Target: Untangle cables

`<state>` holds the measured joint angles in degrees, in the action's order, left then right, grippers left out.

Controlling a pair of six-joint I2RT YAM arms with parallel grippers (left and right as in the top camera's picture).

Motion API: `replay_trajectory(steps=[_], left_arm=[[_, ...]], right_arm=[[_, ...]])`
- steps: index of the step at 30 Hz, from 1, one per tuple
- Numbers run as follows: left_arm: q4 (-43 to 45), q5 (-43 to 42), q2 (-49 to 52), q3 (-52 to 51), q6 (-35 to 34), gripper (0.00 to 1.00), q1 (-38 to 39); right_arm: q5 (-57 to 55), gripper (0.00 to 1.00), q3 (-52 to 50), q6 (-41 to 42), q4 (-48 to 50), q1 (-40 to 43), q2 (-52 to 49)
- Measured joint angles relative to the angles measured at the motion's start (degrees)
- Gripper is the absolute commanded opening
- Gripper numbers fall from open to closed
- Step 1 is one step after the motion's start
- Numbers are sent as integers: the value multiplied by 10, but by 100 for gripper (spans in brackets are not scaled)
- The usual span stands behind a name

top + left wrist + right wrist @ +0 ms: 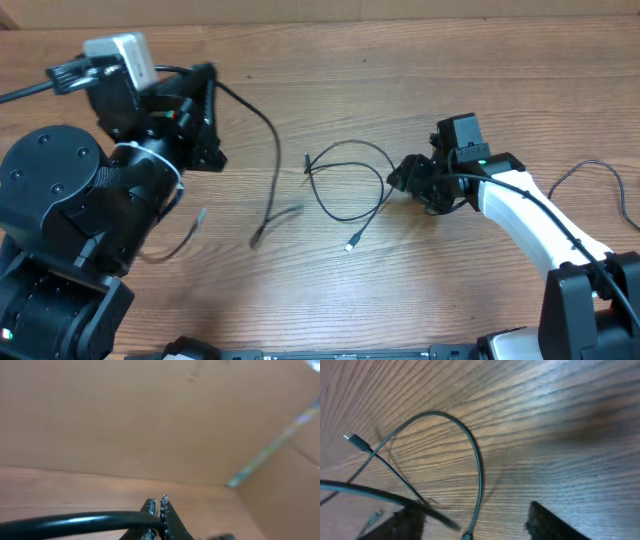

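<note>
The left gripper (159,505) pinches one black cable (272,150), apart from the looped cable (350,180) mid-table. The right gripper (472,512) hangs spread beside that loop, which crosses itself. Partly done, I'd say: the loop remains.

Three thin black cables.

The looped cable (479,470) lies flat in an open ring that crosses itself. One plug tip (352,437) sits at its upper left; the other tip (350,244) lies just below the ring.

The long cable (75,522) is left of the looped cable. It is clamped in the left gripper (159,505), arches up, then drops to a pale tip (256,240).

The short cable (199,218) lies farther left of the looped cable. It is curved with a grey tip, and its other end is hidden.
</note>
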<state>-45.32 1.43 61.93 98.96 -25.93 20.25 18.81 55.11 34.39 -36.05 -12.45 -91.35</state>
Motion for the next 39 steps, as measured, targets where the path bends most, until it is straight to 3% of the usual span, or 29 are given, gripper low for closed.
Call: replay_trajectory(steps=[5, 12, 13, 17, 18, 19, 29, 30, 32, 33, 39], left_arm=[[-17, 108, 5, 0, 15, 4, 0], [-34, 130, 38, 0, 22, 4, 0], [-35, 129, 45, 0, 22, 4, 0], [-61, 125, 64, 0, 22, 4, 0], [-72, 125, 67, 0, 22, 4, 0], [-92, 124, 69, 0, 21, 4, 0], [-289, 122, 70, 0, -80, 4, 0], [-295, 122, 70, 0, -86, 4, 0], [-306, 121, 70, 0, -97, 4, 0], [-308, 121, 70, 0, -102, 4, 0], [-315, 90, 83, 0, -119, 4, 0]], right_arm=[[-11, 100, 0, -1, -7, -4, 0], [-12, 100, 0, -1, -15, -4, 0], [-13, 96, 0, -1, -16, -4, 0], [-12, 18, 0, -3, -26, -5, 0], [-12, 7, 0, -3, -30, -5, 0], [-10, 4, 0, -5, -32, -4, 0], [24, 4, 7, -112, -33, -4, 0], [25, 18, 14, -120, -35, -4, 0], [27, 59, 25, -132, -29, -4, 0], [29, 67, 30, -135, -24, -4, 0], [22, 91, 37, -196, -18, -6, 0]])
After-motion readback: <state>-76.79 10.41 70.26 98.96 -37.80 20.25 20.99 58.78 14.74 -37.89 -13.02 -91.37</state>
